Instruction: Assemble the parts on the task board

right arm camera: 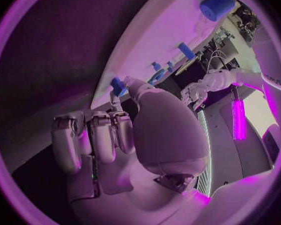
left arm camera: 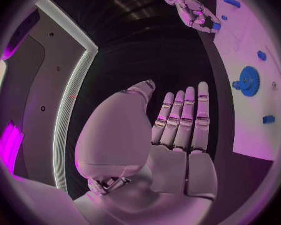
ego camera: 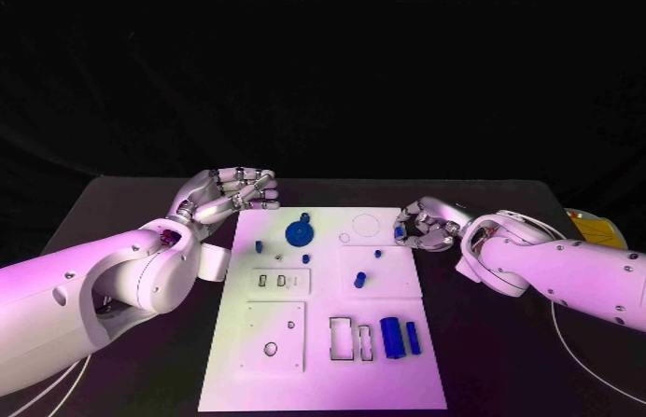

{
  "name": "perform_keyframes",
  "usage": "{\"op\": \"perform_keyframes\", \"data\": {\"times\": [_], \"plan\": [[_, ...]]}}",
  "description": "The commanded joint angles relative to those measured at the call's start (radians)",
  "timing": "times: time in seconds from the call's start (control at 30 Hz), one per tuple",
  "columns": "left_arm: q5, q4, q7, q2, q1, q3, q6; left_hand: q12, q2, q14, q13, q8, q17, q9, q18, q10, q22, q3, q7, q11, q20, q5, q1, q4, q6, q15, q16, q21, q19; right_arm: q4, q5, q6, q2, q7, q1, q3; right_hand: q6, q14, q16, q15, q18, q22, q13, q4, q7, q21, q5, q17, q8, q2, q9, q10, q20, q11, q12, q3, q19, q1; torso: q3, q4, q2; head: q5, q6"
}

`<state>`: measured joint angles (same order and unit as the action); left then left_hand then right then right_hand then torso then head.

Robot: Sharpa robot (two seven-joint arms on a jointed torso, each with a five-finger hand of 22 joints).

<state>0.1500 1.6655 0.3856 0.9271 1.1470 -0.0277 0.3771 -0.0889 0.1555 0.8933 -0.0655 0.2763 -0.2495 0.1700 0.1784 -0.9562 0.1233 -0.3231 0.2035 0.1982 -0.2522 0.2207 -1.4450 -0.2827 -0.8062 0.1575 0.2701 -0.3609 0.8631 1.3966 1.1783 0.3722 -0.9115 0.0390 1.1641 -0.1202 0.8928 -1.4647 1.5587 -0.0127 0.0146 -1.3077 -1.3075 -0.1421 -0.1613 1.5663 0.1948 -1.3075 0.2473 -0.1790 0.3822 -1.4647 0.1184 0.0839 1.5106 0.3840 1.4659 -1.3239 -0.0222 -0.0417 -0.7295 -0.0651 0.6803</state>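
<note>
**A:** Starting nearest you on the board (ego camera: 323, 380): what are you seeing?

**B:** You're looking at two blue cylinders (ego camera: 399, 337) lying side by side near the board's right edge, just beside two empty rectangular slots (ego camera: 353, 339). I'd judge they're waiting there because those slots are meant for them or for pieces like them.

**A:** And further up the board?

**B:** A small blue peg (ego camera: 361, 280) is standing mid-board, and beyond it a blue gear (ego camera: 299, 232) is sitting near the far left part of the board, with a smaller blue piece (ego camera: 259, 245) beside it.

**A:** What are your hands doing?

**B:** Your right hand (ego camera: 428, 225) is hovering at the board's right edge with its fingers curled, and it's pinching a small blue part (right arm camera: 118, 86) between thumb and fingertip; the wrist camera is showing that clearly. It's probably holding the part that way so you can aim it at a seat on the board.

**A:** And the left?

**B:** Your left hand (ego camera: 231, 194) is waiting over the counter (ego camera: 121, 212) by the board's far left corner, fingers straight and close together, holding nothing. It's likely staying clear of the working side.
</note>
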Motion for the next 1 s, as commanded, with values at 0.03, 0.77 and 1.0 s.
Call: {"op": "perform_keyframes", "data": {"times": [0.03, 0.77, 1.0], "plan": [[-0.002, 0.001, 0.006, 0.0, 0.001, -0.001, -0.014, 0.006, 0.006, -0.003, -0.001, -0.004, -0.001, -0.001, 0.004, 0.001, -0.001, -0.007, 0.042, 0.0, -0.003, -0.005, -0.003, 0.001, 0.006, 0.0, -0.006, -0.005, 0.005, -0.001, 0.0, 0.023, 0.002, -0.003, -0.001, 0.0, 0.017, -0.1, 0.005, 0.008, -0.015, -0.263, -0.208, -0.004, 0.003, 0.004, -0.006, -0.235, 0.005, 0.019, 0.002, -0.062, -0.005, -0.008, 0.007, 0.011, 0.105, 0.003, -0.0005, 0.0004, 0.0, 0.001, 0.002], [-0.002, -0.001, 0.006, -0.001, 0.001, -0.001, -0.013, 0.006, 0.006, -0.003, -0.001, -0.004, -0.001, -0.001, 0.004, 0.001, -0.001, -0.007, 0.042, 0.0, -0.003, -0.005, -0.003, 0.001, 0.006, 0.0, -0.006, -0.005, 0.005, 0.044, 0.013, 0.135, -0.002, -0.016, -0.001, 0.0, 0.108, -0.102, 0.007, 0.043, -0.015, -0.263, -0.222, 0.006, 0.05, 0.005, -0.063, -0.244, 0.05, 0.076, 0.034, -0.075, -0.037, -0.049, 0.02, 0.072, 0.105, -0.005, -0.002, 0.0009, 0.003, 0.003, 0.0], [-0.002, -0.001, 0.005, -0.002, 0.001, 0.0, -0.013, 0.007, 0.005, -0.003, -0.001, -0.005, -0.002, -0.001, 0.004, 0.0, -0.001, -0.007, 0.042, 0.0, -0.003, -0.005, -0.003, 0.001, 0.006, 0.0, -0.008, -0.005, 0.005, 0.145, 0.081, 0.143, 0.001, -0.101, 0.013, 0.0, 0.11, -0.102, 0.006, 0.047, -0.015, -0.263, -0.219, -0.024, 0.055, 0.005, -0.083, -0.242, 0.056, 0.084, 0.041, -0.072, -0.043, -0.054, 0.016, 0.07, 0.105, 0.035, -0.0014, 0.0026, 0.004, 0.007, -0.001]]}}
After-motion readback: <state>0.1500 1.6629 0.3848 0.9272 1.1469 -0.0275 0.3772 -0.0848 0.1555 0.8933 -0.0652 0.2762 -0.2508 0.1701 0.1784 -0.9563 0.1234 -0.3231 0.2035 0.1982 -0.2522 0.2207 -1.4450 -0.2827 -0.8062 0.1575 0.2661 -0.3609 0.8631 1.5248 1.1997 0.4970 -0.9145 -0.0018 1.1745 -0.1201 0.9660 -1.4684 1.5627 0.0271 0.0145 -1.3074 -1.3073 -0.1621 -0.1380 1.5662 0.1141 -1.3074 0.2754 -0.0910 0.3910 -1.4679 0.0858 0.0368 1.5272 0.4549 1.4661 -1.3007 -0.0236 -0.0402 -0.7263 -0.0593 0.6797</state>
